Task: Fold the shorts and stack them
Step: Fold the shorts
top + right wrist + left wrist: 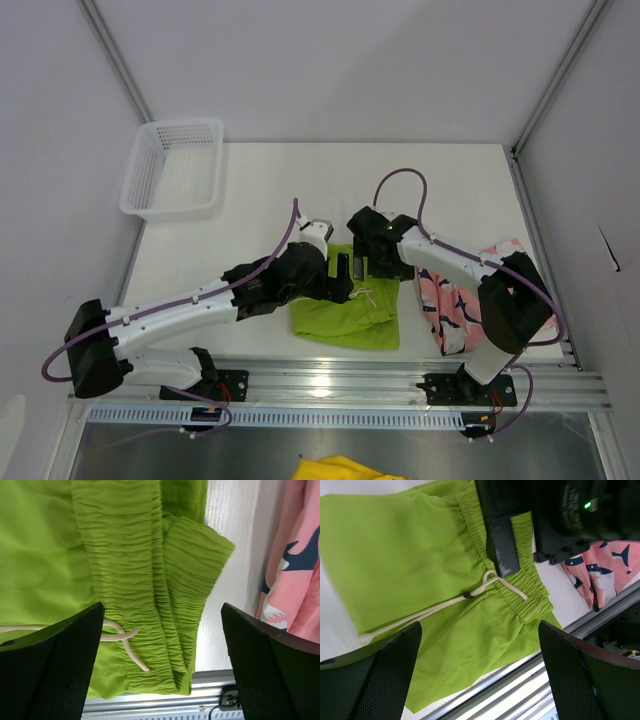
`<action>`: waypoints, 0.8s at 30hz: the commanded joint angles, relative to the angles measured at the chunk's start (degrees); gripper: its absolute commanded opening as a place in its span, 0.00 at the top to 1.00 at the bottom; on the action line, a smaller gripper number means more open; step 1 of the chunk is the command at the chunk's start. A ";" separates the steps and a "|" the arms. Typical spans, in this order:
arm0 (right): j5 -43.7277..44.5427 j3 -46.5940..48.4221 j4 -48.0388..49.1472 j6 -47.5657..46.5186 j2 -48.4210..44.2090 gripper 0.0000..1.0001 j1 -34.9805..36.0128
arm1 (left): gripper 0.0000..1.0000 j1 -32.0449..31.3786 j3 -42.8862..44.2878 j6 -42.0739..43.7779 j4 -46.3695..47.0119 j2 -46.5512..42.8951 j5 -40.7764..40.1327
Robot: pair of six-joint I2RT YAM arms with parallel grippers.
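The lime green shorts [350,318] lie folded on the white table near its front edge, waistband and white drawstring [492,582] showing. The pink shark-print shorts [450,305] lie to their right, partly under the right arm. My left gripper [345,275] is open above the green shorts [420,565], empty. My right gripper [372,262] is open above the elastic waistband [135,565], empty. The pink shorts show at the right edge of the right wrist view [300,565] and in the left wrist view [605,570].
A white mesh basket [175,168] stands at the table's back left. A metal rail [400,385] runs along the table's front edge, close under the green shorts. Yellow fabric [345,468] shows below the rail.
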 commanded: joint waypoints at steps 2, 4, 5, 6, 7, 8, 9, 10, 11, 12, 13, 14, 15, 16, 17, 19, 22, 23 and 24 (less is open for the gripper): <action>7.15 5.18 -3.94 3.20 3.84 0.01 3.12 | 0.02 0.70 -1.39 -0.14 0.14 -3.22 0.91; 7.67 6.41 -4.37 3.99 5.42 0.01 4.00 | 0.02 0.70 -1.57 -0.14 0.05 -4.09 0.83; 7.85 6.68 -4.64 4.08 5.86 0.01 4.27 | 0.02 0.79 -1.83 -0.23 -0.04 -4.45 0.83; 8.20 6.94 -4.90 4.25 6.30 0.01 4.88 | 0.02 0.70 -2.01 -0.14 -0.13 -4.62 0.83; 8.55 7.73 -5.34 4.86 6.83 0.00 5.06 | 0.02 0.79 -2.10 -0.14 -0.13 -4.89 0.83; 8.99 8.00 -5.86 4.96 7.88 0.00 5.15 | 0.02 0.88 -2.10 -0.06 -0.39 -5.32 0.83; 8.99 8.08 -6.13 4.96 8.41 0.01 5.32 | 0.02 0.88 -2.27 -0.06 -0.39 -5.42 0.65; 9.08 8.26 -6.22 4.96 8.85 0.00 5.50 | 0.02 0.88 -2.45 0.03 -0.48 -5.50 0.65; 9.25 8.17 -6.22 4.96 9.55 0.01 5.67 | 0.02 0.88 -2.37 0.03 -0.48 -5.59 0.65; 9.69 8.17 -6.40 5.22 9.91 0.01 5.76 | 0.02 0.88 -2.36 0.03 -0.48 -5.59 0.65; 10.22 8.17 -6.83 5.57 10.26 0.01 5.85 | 0.02 0.88 -2.36 0.12 -0.39 -5.51 0.65; 10.48 7.83 -6.75 5.57 10.61 0.01 5.85 | 0.02 0.96 -2.36 0.12 -0.30 -5.33 0.74; 10.40 7.65 -6.49 5.49 10.88 0.01 5.68 | 0.02 0.96 -2.45 0.03 -0.39 -5.24 0.91; 10.22 7.39 -6.22 5.48 10.96 0.00 5.50 | 0.02 0.96 -2.37 0.03 -0.22 -5.15 1.00; 9.53 6.60 -5.70 5.22 11.14 0.01 5.32 | 0.02 0.96 -2.45 0.03 -0.13 -4.98 1.18; 7.34 5.63 -3.69 4.61 11.14 0.01 4.71 | 0.02 0.88 -2.71 -0.05 0.05 -4.71 1.35; 5.31 3.61 -0.79 3.73 10.62 0.01 4.18 | 0.02 0.88 -2.98 -0.06 0.23 -4.63 1.44; 4.95 3.26 -0.34 3.64 10.44 0.02 4.09 | 0.02 0.88 -3.07 -0.06 0.23 -4.54 1.44; 4.86 2.56 0.10 3.55 10.26 0.02 3.92 | 0.02 0.96 -3.07 -0.06 0.14 -4.54 1.44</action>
